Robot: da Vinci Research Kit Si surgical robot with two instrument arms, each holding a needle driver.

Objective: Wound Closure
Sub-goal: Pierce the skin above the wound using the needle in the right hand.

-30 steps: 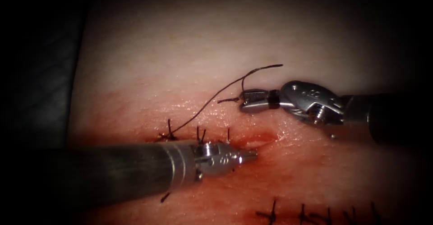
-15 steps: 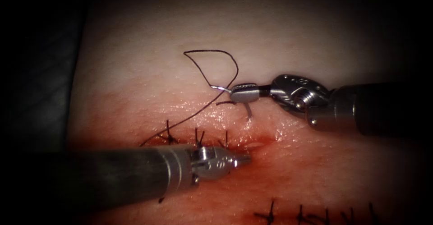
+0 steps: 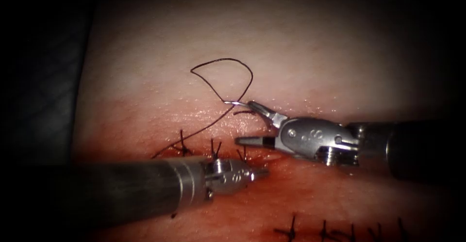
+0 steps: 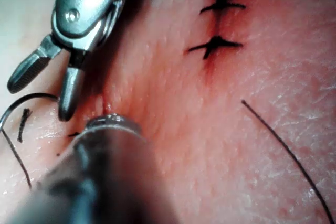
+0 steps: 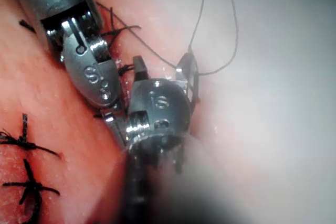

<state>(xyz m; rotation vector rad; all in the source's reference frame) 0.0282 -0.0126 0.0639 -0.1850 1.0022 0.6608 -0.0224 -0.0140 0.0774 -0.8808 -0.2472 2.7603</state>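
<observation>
1. Two tools on show. The left end effector [image 3: 259, 172] comes in from the lower left with its jaws together on nothing, its tip just below the cut [image 3: 274, 157].
2. The right end effector [image 3: 244, 121] reaches in from the right with its jaws wide apart, also holding nothing. The left wrist view shows it [image 4: 50, 85] the same way, both jaws splayed above the tissue.
3. One needle [image 3: 234, 102], and only a short silver length of it shows, lying at the tip of the right tool's upper jaw, above the cut near centre frame. I cannot tell whether it sits in the tissue.
4. One thread [image 3: 221, 60] loops up from the needle into the upper middle. It then trails down and left to the leftmost of three stitches [image 3: 213, 148] along the cut.
5. A second row of stitches [image 3: 292, 230], at least four, runs along the bottom right edge.
6. The tissue [image 3: 291, 43] is pale across the top. Red fluid [image 3: 315, 188] glistens through the lower half, and everything beyond the tissue at far left is dark.
7. In the right wrist view the left tool [image 5: 92, 77] crowds right beside the right tool [image 5: 163, 72], covering part of the stitched line.
</observation>
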